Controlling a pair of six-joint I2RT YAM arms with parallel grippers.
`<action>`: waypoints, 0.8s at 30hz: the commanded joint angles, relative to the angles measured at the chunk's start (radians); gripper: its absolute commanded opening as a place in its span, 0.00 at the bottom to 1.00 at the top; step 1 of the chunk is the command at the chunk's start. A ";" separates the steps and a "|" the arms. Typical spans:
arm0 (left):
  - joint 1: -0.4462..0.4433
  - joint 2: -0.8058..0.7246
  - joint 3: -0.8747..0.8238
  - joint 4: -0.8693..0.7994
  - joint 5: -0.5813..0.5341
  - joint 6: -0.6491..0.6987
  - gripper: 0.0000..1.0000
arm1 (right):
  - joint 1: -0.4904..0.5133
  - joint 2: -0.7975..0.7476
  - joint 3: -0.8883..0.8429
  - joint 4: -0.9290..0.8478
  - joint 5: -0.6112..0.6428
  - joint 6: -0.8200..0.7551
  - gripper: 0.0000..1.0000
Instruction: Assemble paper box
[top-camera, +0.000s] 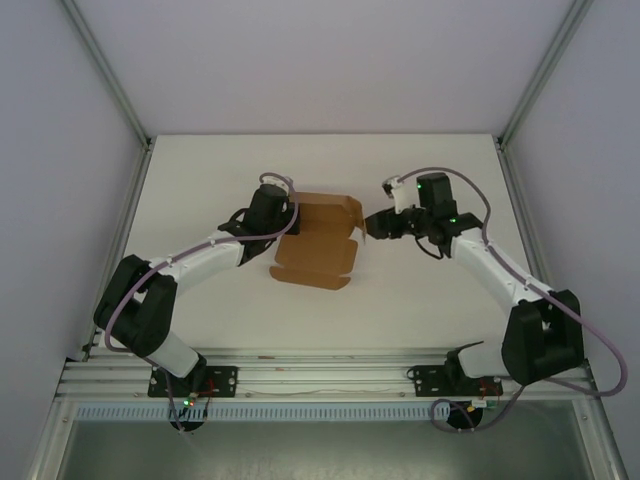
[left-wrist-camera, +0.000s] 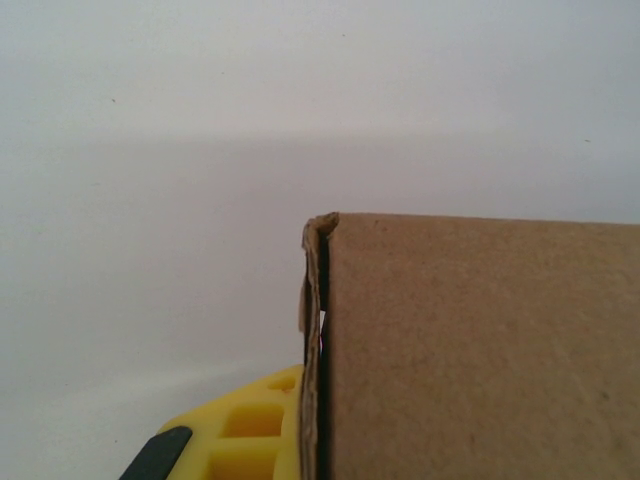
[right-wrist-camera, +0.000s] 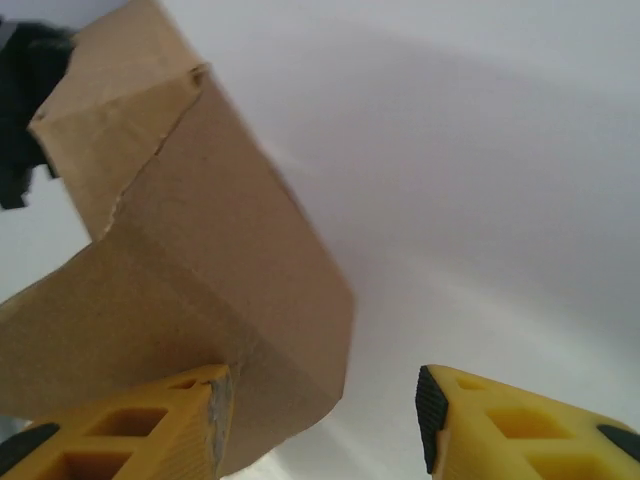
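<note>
The paper box (top-camera: 315, 252) is plain brown cardboard, partly folded, lying mid-table with flaps raised at its far side. My left gripper (top-camera: 288, 222) is at the box's left far edge, shut on an upright cardboard wall (left-wrist-camera: 480, 350). One yellow finger (left-wrist-camera: 245, 430) shows beside that wall; the other is hidden behind it. My right gripper (top-camera: 370, 226) is at the box's right side. Its jaws (right-wrist-camera: 322, 400) stand apart around a raised flap (right-wrist-camera: 200, 250), which lies against the left finger (right-wrist-camera: 150, 430) and leaves a gap to the right finger (right-wrist-camera: 500, 430).
The white table (top-camera: 417, 147) is enclosed by pale walls and aluminium posts (top-camera: 110, 70). A metal rail (top-camera: 320, 375) carrying both arm bases runs along the near edge. Bare tabletop lies behind and in front of the box.
</note>
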 joint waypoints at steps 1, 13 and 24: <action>0.003 -0.026 0.002 0.014 0.018 0.020 0.00 | 0.027 0.030 0.047 -0.010 -0.072 -0.048 0.52; 0.002 -0.024 0.008 0.003 0.013 0.015 0.00 | 0.115 0.142 0.111 0.155 0.205 0.050 0.60; -0.001 -0.004 0.041 -0.027 -0.004 -0.015 0.00 | 0.234 0.203 0.150 0.231 0.609 0.166 0.46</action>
